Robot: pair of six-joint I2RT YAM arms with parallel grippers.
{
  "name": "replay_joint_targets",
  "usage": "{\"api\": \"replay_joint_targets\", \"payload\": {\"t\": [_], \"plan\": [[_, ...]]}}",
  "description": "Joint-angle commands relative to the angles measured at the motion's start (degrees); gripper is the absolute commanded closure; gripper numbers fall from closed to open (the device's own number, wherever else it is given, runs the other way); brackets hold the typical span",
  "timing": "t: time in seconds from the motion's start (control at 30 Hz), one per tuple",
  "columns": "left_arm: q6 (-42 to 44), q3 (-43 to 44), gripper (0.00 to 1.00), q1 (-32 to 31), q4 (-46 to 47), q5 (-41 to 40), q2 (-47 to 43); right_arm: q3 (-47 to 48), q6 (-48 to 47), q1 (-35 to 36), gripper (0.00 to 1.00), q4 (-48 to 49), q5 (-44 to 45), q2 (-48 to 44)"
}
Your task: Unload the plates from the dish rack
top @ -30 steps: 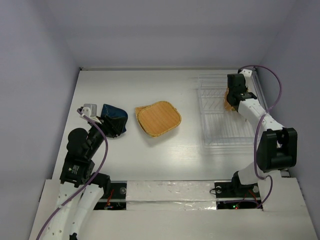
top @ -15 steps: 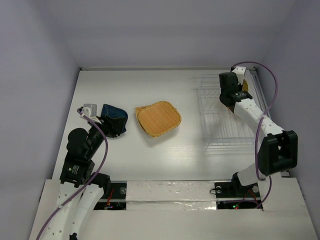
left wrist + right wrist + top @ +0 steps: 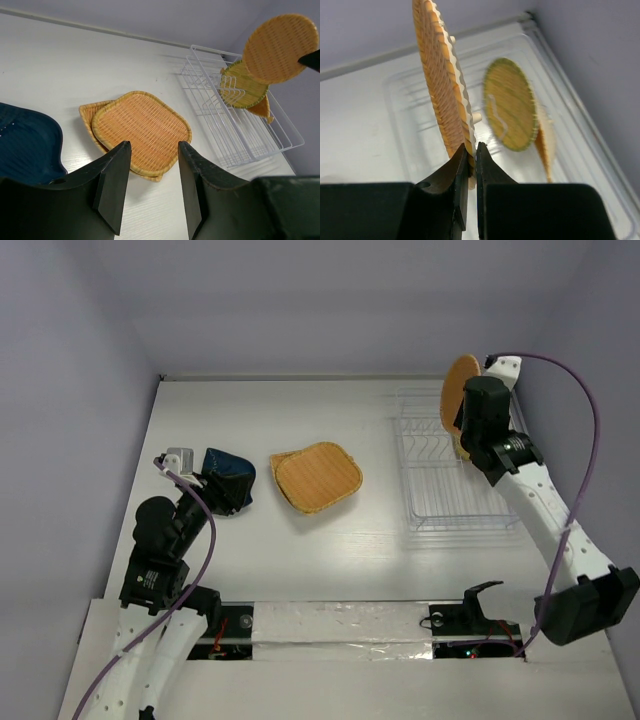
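My right gripper [image 3: 464,420] is shut on the rim of a small round orange woven plate [image 3: 460,388] and holds it on edge, raised above the white wire dish rack [image 3: 432,502]. In the right wrist view the jaws [image 3: 472,155] pinch the plate's [image 3: 439,85] lower edge. A green-rimmed round plate [image 3: 510,112] and another orange plate [image 3: 545,147] stand in the rack. The large rounded-square plate [image 3: 318,477] lies on the leaf-shaped plate [image 3: 279,461] at mid-table. My left gripper [image 3: 152,187] is open and empty beside the dark blue dish [image 3: 228,476].
The rack [image 3: 240,132] stands at the far right by the right wall. The blue dish [image 3: 25,145] lies at the left of the left wrist view, the stacked plates [image 3: 142,130] ahead of its fingers. Walls close the table on three sides.
My right gripper has lifted the round plate up out of the rack and now holds it well above the prongs. The left arm has not moved.
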Motion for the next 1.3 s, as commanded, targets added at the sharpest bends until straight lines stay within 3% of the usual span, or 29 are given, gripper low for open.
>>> {"api": "replay_joint_targets", "payload": {"t": [0.0,0.1,0.23,0.33,0.43,0.67,1.03,1.13,1.23,1.27], "plan": [[-0.13,-0.76,0.61,0.38,2.40,0.43,-0.34,1.14,2.43,3.58,1.00,5.64,-7.66,-3.80],[-0.13,-0.84,0.61,0.38,2.31,0.43,-0.26,-0.62,5.23,8.15,1.00,9.32,-14.24,-4.42],[-0.14,-0.76,0.61,0.38,2.31,0.09,-0.17,-5.45,14.00,10.71,1.00,20.81,-36.08,-2.23],[-0.22,-0.84,0.61,0.38,2.22,-0.18,-0.26,-7.66,19.89,13.08,1.00,28.99,-45.96,2.95],[-0.13,-0.76,0.61,0.38,2.22,-0.18,-0.08,-7.84,24.47,15.01,1.00,32.89,-49.58,8.23],[-0.22,-0.93,0.61,0.91,2.40,0.35,-0.08,-10.65,30.28,16.16,1.00,37.20,-52.93,15.70],[-0.22,-0.93,0.61,0.91,2.57,0.78,-0.26,-17.77,33.10,16.16,0.92,42.65,-53.82,21.68],[-0.22,-0.84,0.61,0.91,2.66,0.79,-0.17,-18.56,32.49,16.16,0.87,42.30,-52.86,21.69],[-0.22,-0.93,0.61,0.91,2.66,0.87,-0.26,-18.65,31.44,16.16,0.71,40.38,-50.84,21.07],[-0.14,-0.93,0.61,0.91,2.66,0.87,-0.17,-18.65,31.17,16.16,0.60,39.85,-50.22,20.89]]}}
